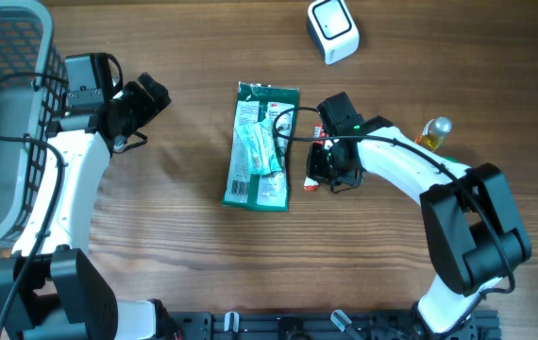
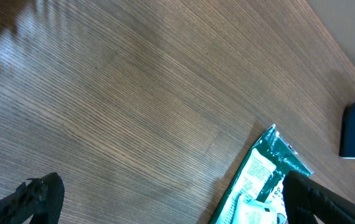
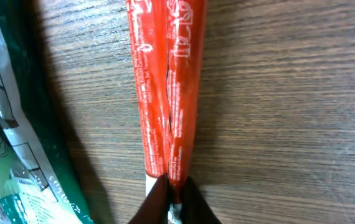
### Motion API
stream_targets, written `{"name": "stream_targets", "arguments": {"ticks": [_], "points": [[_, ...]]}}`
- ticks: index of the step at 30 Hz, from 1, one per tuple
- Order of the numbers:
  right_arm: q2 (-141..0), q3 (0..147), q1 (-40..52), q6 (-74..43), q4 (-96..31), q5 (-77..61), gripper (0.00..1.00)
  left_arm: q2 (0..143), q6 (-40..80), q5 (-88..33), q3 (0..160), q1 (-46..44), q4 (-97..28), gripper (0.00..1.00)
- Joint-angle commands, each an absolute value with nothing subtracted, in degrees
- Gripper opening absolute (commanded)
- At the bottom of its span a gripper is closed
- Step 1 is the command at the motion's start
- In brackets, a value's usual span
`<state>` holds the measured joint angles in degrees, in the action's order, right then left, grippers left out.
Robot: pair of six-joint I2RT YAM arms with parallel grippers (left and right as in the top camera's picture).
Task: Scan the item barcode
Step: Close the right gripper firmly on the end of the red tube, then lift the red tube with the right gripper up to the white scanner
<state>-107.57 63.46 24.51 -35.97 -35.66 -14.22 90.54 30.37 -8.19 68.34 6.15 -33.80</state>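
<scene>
1. The right gripper (image 3: pixel 170 198) is pressed tight on one end of a slim red plastic sachet (image 3: pixel 168 87), which stretches along the wood-grain table (image 1: pixel 184 246).
2. The sachet sits just beside a flat green-and-white retail packet (image 1: pixel 262 146), on its right side.
3. The left gripper (image 1: pixel 146 99) has its fingers spread wide and holds nothing, near a grey mesh basket (image 1: pixel 24 57).
4. A white cube-shaped barcode scanner (image 1: pixel 333 30) stands well apart from the sachet, towards the far edge.

Wood-grain table (image 1: pixel 175 57). Green packet (image 1: pixel 261 146) flat at middle. Red tube (image 3: pixel 165 81) just right of it, lying alongside. White scanner (image 1: pixel 332 30) near far edge. Small bottle (image 1: pixel 433 132) further right. Grey basket (image 1: pixel 47 104) at left edge.
</scene>
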Motion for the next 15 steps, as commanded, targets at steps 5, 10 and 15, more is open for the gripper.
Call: {"name": "stream_targets", "arguments": {"ticks": [5, 10, 15], "points": [[-106.48, 64.62, 24.67, -23.79, -35.05, -12.08, 0.04, 90.76, 30.87, -7.86, 68.64, 6.24, -33.65, 1.00], [-103.85, 65.04, 22.85, -20.62, -36.97, -20.56, 0.04, 90.76, 30.89, -7.86, 68.64, 6.24, -33.65, 1.00], [-94.21, 65.04, 19.81, -2.55, -45.93, -27.55, 0.04, 90.76, 30.89, -7.86, 68.64, 6.24, -33.65, 1.00]]}}
